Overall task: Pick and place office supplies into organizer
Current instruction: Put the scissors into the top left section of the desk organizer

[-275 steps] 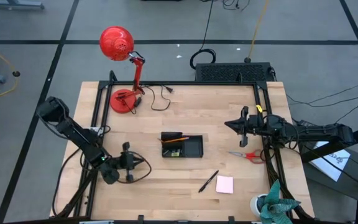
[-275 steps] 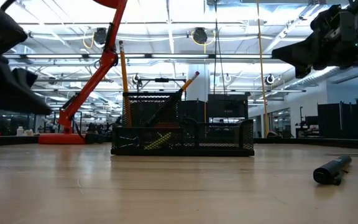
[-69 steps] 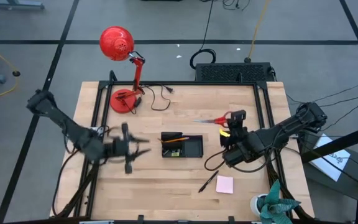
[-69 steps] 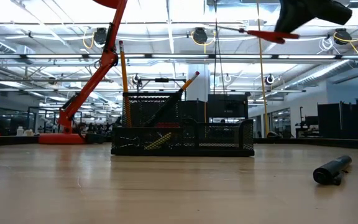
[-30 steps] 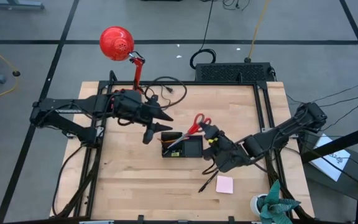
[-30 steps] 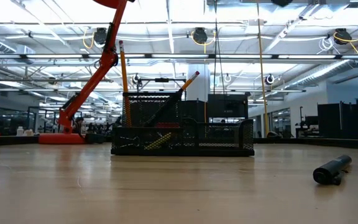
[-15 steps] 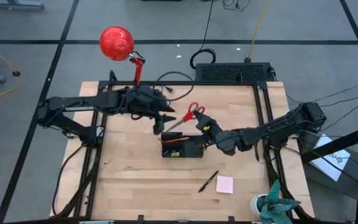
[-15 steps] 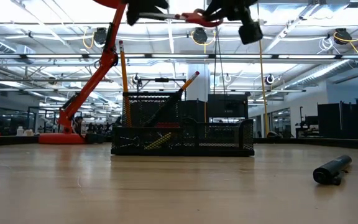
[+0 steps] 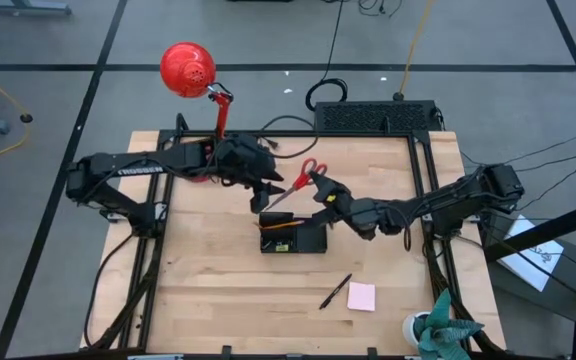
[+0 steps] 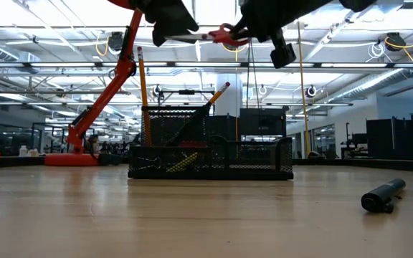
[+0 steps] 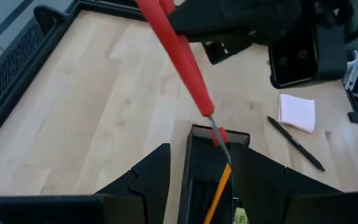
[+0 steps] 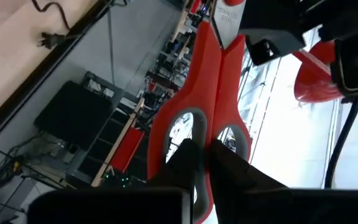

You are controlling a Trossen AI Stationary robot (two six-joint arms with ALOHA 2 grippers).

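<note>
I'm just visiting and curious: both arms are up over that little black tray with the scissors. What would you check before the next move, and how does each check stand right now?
1. Scissors held firmly: ok. The right gripper is shut on the scissors at the red handles.
2. Left gripper ready to take the blade end: ok. It is open, with the blades between its fingers in its wrist view.
3. Left gripper actually touching the blades: cannot tell.
4. Scissors over the tray: ok. The blade tip sits above its back edge.
5. Room in the tray: cannot tell. An orange pencil already lies in the slot below.
6. Pen and pink notepad put away: not ok, both lie on the table.
</note>
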